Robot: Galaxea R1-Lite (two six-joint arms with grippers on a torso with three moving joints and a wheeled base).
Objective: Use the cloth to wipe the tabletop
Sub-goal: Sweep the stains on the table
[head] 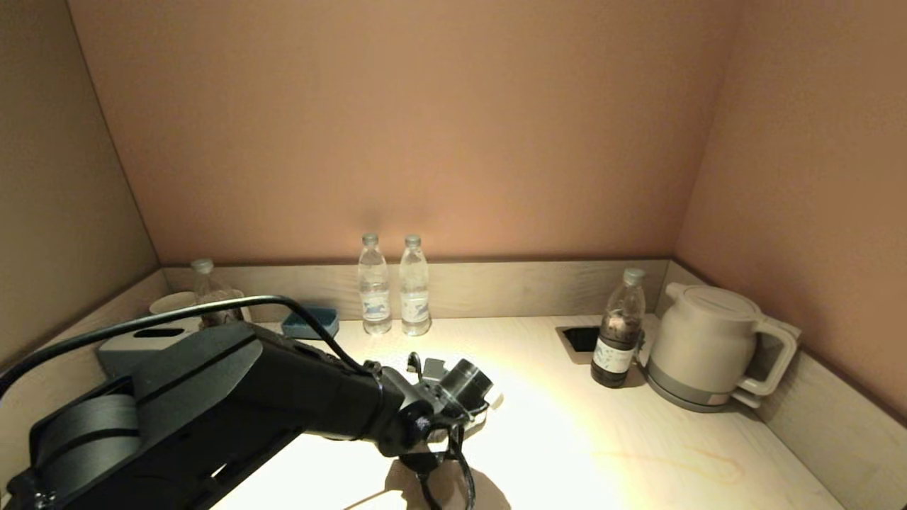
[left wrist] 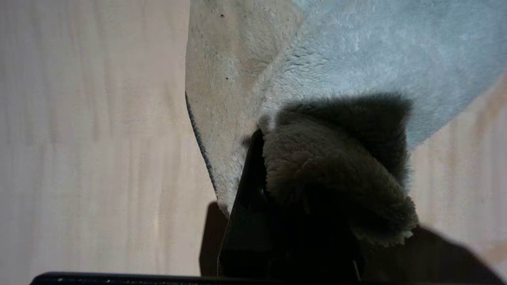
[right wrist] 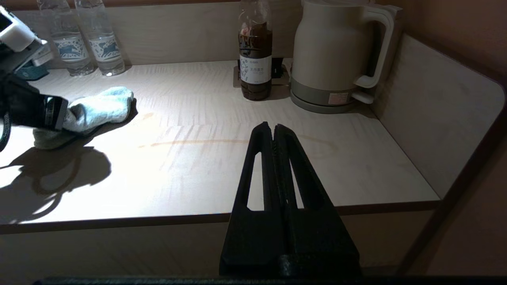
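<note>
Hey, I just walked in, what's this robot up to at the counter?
It is wiping the tabletop. The left gripper is shut on a bunched part of the cloth, which lies on the surface in front of the two water bottles. A faint brownish streak shows further along. The right gripper hangs shut and idle off the front edge.

I am looking at the pale wood-grain surface (head: 638, 439), where the cloth (right wrist: 99, 109) is lying left of centre. Two clear water bottles (head: 394, 290) are standing at the back rim, a dark bottle (head: 618, 333) and a white kettle (head: 708, 347) are sitting back right, and faint brownish streaks (right wrist: 206, 141) are crossing the middle.
</note>
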